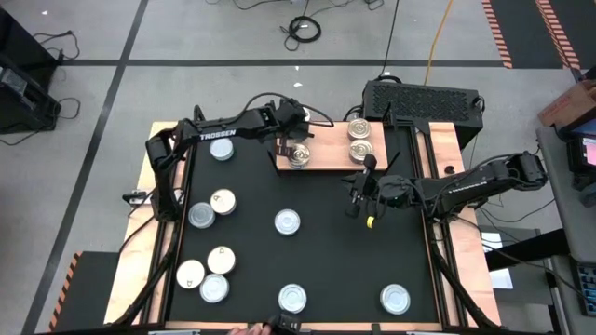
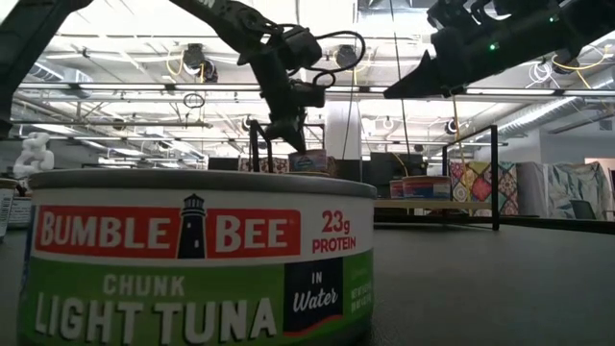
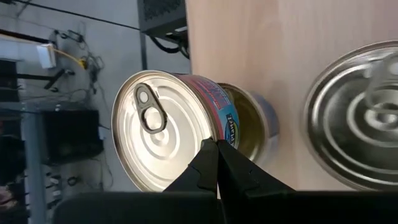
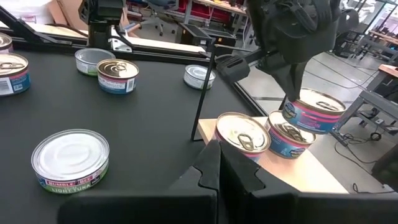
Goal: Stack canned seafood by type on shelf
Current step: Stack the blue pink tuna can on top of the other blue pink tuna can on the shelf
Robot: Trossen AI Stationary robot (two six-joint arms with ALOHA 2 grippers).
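The light-wood shelf (image 1: 328, 160) stands at the mat's far edge. My left gripper (image 3: 216, 149) reaches over its left end, shut on a pull-tab tin (image 3: 155, 137) with a red and blue label. That tin hangs tilted just over a second tin (image 4: 287, 138) on the board. A third tin (image 4: 242, 134) stands beside them. Two more tins (image 1: 361, 140) stand on the shelf's right part. My right gripper (image 4: 217, 163) hovers shut over the mat, just in front of the shelf's right half, touching nothing. My left gripper pinches the held tin by its rim (image 3: 200, 144), at the edge of the pull-tab top. The fingers (image 4: 292, 87) come down from above. The tin (image 4: 317, 109) is tilted, hanging just over the lower tin; whether it touches that tin I cannot tell.
Several loose tins lie on the black mat: a cluster on the left (image 1: 212, 207), one in the middle (image 1: 287, 221), some at the near edge (image 1: 292, 298) (image 1: 395, 299). A Bumble Bee tuna tin (image 2: 192, 259) fills the low view. Thin black posts (image 4: 205, 93) stand at the shelf's corners.
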